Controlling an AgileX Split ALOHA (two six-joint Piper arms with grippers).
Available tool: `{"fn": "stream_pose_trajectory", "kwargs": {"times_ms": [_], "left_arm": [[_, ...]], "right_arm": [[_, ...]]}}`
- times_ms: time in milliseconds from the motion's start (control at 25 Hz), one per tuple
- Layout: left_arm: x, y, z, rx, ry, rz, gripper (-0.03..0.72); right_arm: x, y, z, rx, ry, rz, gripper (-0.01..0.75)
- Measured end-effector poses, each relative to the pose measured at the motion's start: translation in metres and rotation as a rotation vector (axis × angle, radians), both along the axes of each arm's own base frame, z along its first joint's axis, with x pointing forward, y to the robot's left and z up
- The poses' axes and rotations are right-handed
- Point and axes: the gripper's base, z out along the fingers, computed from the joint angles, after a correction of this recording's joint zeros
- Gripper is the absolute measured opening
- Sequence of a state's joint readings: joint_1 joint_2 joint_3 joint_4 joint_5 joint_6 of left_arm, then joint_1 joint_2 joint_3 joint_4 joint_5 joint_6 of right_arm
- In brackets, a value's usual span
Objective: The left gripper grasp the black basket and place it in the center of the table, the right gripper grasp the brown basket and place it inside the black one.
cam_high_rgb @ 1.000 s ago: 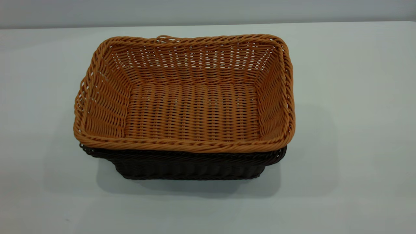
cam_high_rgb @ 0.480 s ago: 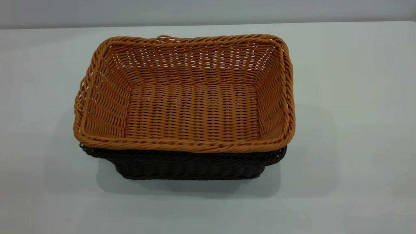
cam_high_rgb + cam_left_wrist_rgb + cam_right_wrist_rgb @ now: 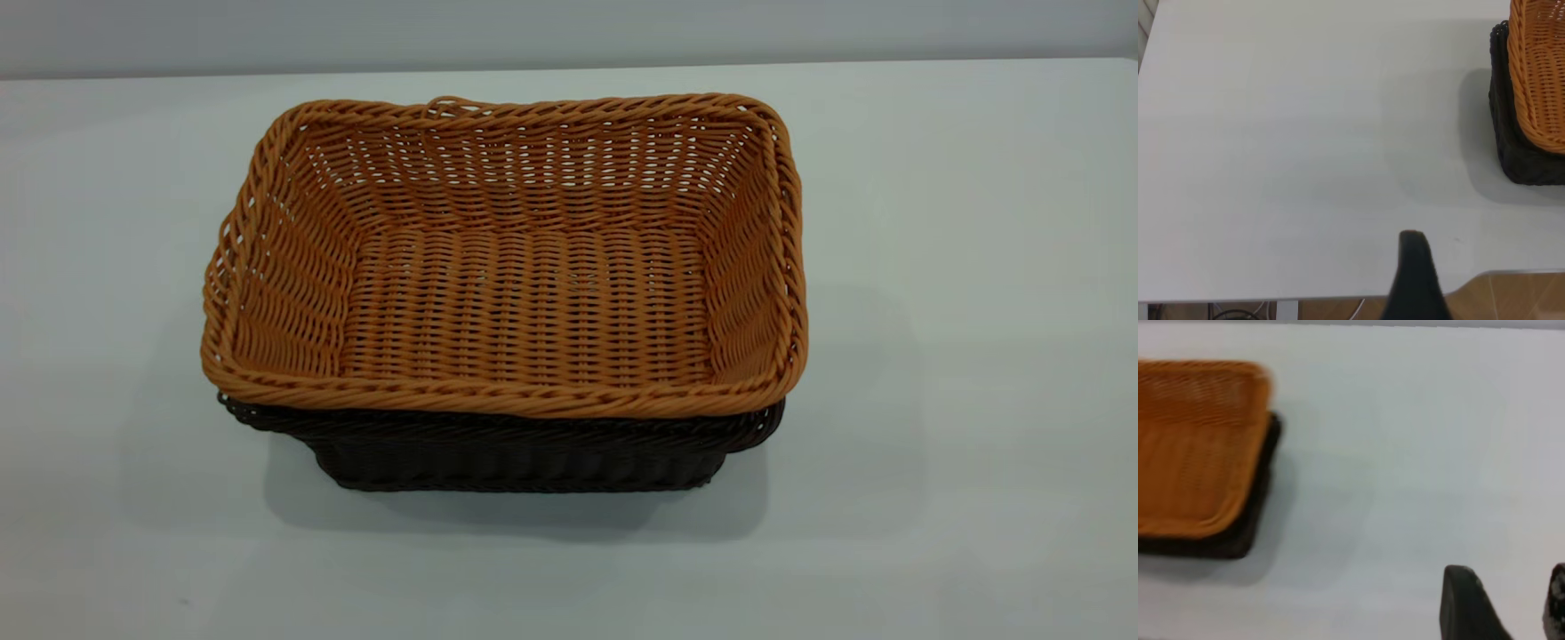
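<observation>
The brown basket (image 3: 524,293) sits nested inside the black basket (image 3: 516,453) in the middle of the table (image 3: 960,267). Only the black basket's rim and front wall show below it. Both baskets also show at the edge of the left wrist view, brown (image 3: 1541,73) over black (image 3: 1525,160), and in the right wrist view, brown (image 3: 1198,447) over black (image 3: 1248,527). The left gripper (image 3: 1413,267) is a dark shape near the table's edge, well away from the baskets. The right gripper (image 3: 1508,593) is only partly open and empty over bare table, apart from the baskets. Neither gripper shows in the exterior view.
The table's edge and a wooden floor (image 3: 1518,300) show behind the left gripper. A grey wall (image 3: 569,31) runs behind the table's far edge. Bare tabletop lies on all sides of the baskets.
</observation>
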State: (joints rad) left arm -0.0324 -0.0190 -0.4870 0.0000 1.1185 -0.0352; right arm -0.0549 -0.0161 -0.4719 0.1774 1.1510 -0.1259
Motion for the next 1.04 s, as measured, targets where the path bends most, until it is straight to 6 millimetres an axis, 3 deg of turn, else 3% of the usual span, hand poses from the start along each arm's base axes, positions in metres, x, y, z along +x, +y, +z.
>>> {"fn": "stream_pose_trajectory", "kwargs": {"times_ms": [360,1040], "left_arm": [[0.000,0.000,0.000,0.000,0.000,0.000,0.488],[0.000,0.000,0.000,-0.002,0.000,0.002,0.488]], "right_arm": [[0.000,-0.012,-0.001,0.011,0.013,-0.189,0.237],[0.000,-0.013,-0.001,0.015,0.012,-0.195,0.239]]}}
